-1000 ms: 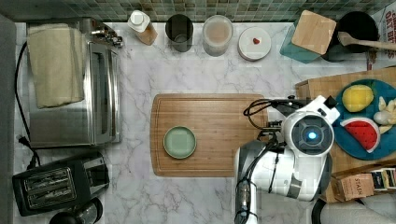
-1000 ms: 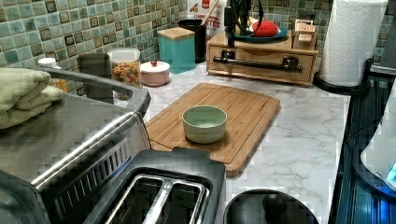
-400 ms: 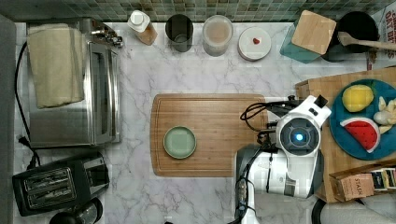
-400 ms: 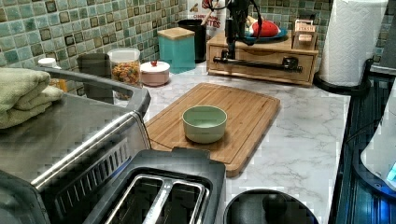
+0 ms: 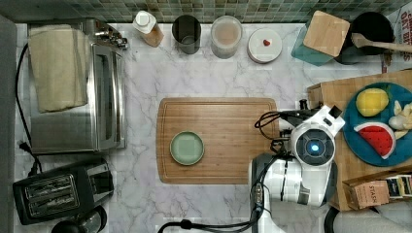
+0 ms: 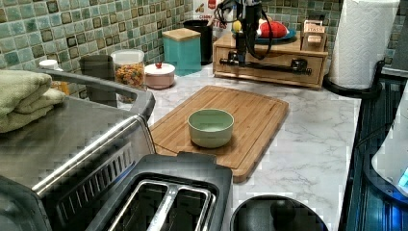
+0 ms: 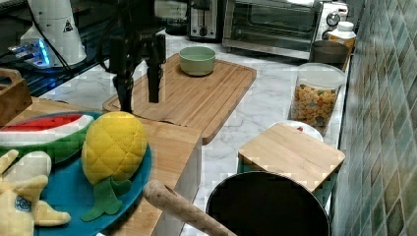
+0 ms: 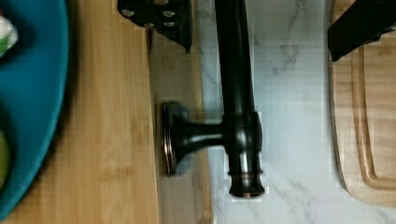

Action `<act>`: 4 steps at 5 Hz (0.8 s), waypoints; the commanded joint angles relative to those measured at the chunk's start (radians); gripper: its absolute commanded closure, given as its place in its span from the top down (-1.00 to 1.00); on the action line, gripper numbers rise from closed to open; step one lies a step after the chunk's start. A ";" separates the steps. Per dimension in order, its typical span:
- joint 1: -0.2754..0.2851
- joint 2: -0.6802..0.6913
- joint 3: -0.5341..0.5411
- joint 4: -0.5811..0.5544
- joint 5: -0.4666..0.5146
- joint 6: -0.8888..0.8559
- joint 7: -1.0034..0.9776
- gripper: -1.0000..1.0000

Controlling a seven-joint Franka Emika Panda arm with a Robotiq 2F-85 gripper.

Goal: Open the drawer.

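Observation:
The drawer sits in the bamboo box under the blue fruit plate, its front flush or nearly flush with the box. Its long black bar handle runs across the front and shows close up as handle with one mounting post. My gripper hangs straight down over the left view's left end of the bar. It is open: one finger is on the drawer side and the other finger is on the cutting-board side, so the bar lies below them untouched. The gripper also shows spread.
A bamboo cutting board with a green bowl lies just in front of the drawer. Jars and a teal canister line the tiled wall. A toaster oven, a toaster and a paper towel roll stand around.
The gripper has come down beside the fruit plate but is still above the level of the handle, and the arm has shifted slightly toward the cutting board. The drawer has not moved.

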 commanded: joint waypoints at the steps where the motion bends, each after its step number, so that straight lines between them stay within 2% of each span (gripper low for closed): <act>1: -0.018 0.136 -0.041 -0.014 0.005 0.072 0.050 1.00; 2: 0.005 0.109 -0.051 -0.019 0.001 0.000 0.065 1.00; 3: -0.055 0.090 0.032 -0.024 0.127 -0.034 -0.100 1.00; 4: -0.083 0.102 0.110 -0.018 0.315 -0.067 -0.274 1.00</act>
